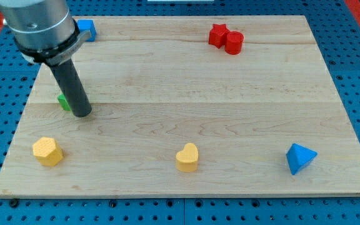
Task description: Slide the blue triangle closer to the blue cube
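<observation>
My tip [82, 114] bare dark rod, grasping nothing, touching green block [63, 102]; blue triangle [300, 158] far right of it, blue cube [86, 29] above, on pale wood-grain board [180, 87]

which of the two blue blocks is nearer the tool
The blue cube at the view's top left, nearer my tip though not close; the blue triangle sits far off at the bottom right.

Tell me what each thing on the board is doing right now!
My tip: down on the board, beside the green block.
Green block: mostly hidden behind the rod.
Blue cube: top left, partly hidden.
Blue triangle: bottom right, alone.
Red blocks: two, touching.
Yellow blocks: apart.
</observation>
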{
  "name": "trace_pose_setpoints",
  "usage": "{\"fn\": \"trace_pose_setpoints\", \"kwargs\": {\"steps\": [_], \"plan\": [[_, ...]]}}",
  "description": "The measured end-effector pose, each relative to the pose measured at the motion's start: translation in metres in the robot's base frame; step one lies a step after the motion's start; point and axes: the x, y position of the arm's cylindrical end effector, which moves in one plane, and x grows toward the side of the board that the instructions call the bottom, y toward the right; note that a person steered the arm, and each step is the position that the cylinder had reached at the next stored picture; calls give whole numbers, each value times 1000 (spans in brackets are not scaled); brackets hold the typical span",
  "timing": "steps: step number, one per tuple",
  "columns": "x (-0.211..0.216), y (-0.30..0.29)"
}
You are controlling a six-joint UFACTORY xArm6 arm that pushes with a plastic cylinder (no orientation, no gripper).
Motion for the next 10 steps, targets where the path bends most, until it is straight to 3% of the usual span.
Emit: {"fn": "trace_pose_setpoints", "kwargs": {"steps": [2, 4, 5, 6, 7, 10], "plan": [[-21, 9], [-6, 244], [33, 357], [83, 434], [126, 439], [58, 217]]}}
